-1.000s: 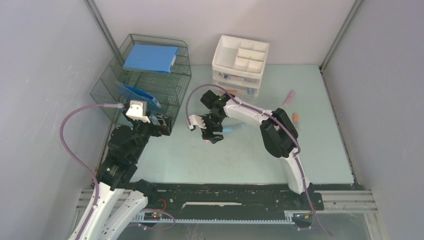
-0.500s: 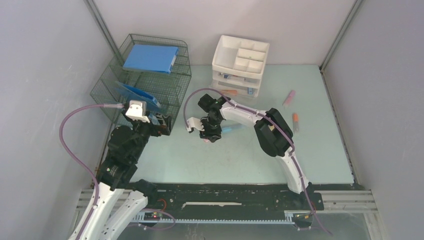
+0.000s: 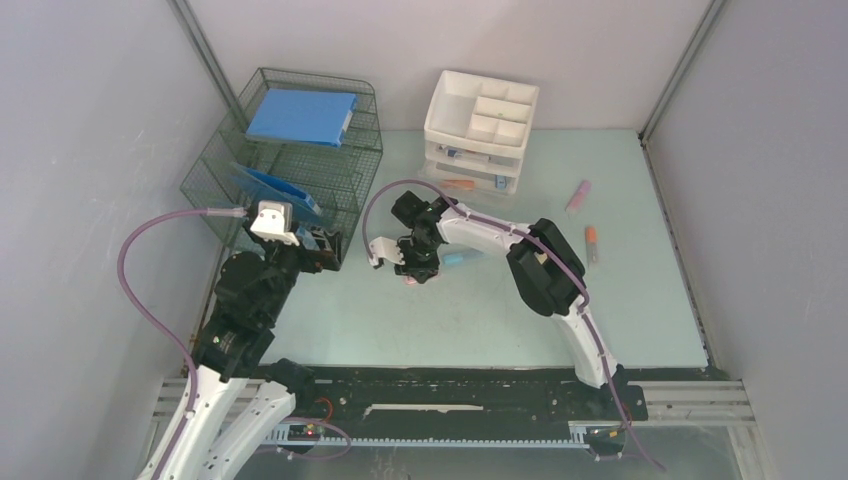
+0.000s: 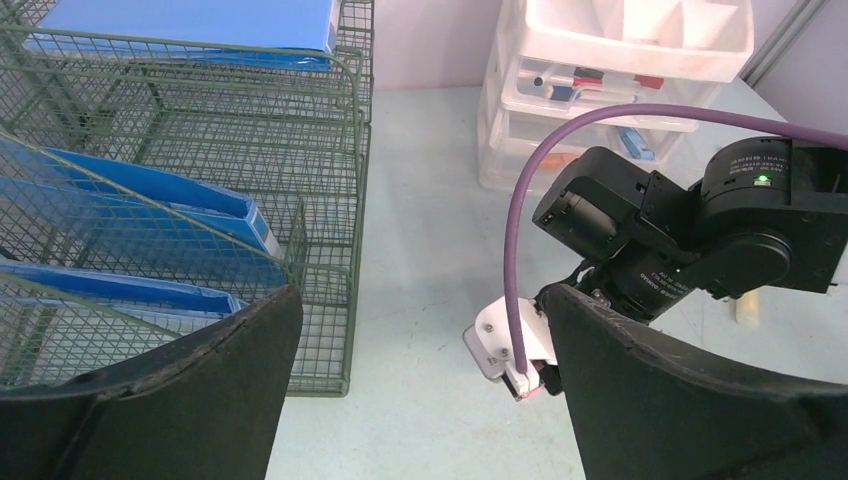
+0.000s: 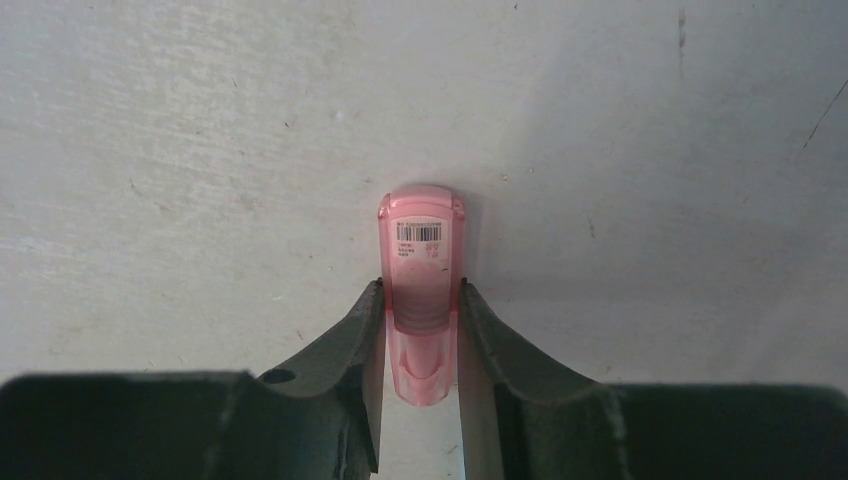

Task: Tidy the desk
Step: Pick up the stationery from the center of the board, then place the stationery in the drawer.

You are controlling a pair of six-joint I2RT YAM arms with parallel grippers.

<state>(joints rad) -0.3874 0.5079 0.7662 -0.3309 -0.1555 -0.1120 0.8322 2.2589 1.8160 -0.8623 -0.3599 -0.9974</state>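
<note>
ORGANIZING THE DESK: The right gripper (image 5: 420,290) pinches a pink marker (image 5: 421,250) that lies flat on the desk (image 3: 480,310), left of the desk's centre. Its two dark fingers (image 5: 350,340) press against the marker's sides. The marker is a short, rounded piece of see-through plastic with a barcode label. The pale mint tabletop looks smooth from afar, but up close under the marker it shows fine scratches and specks. The desk fills the floor of a grey-walled booth, from the black rail (image 3: 450,385) at its near edge to the back wall. The left gripper (image 4: 420,295) hangs over the left edge, its broad black fingers spread wide and holding nothing. It is just beside a wire mesh rack (image 3: 300,165), which stands in the far left corner with blue folders (image 3: 300,115) on its shelves. A white plastic drawer unit (image 3: 480,125), its top tray split into compartments, stands at the far edge. Near the right edge lie a pale pink pen (image 3: 578,195) and an orange-capped pen (image 3: 591,240), well apart from both grippers. A wide stretch of tabletop lies between the right gripper and the near rail.
</note>
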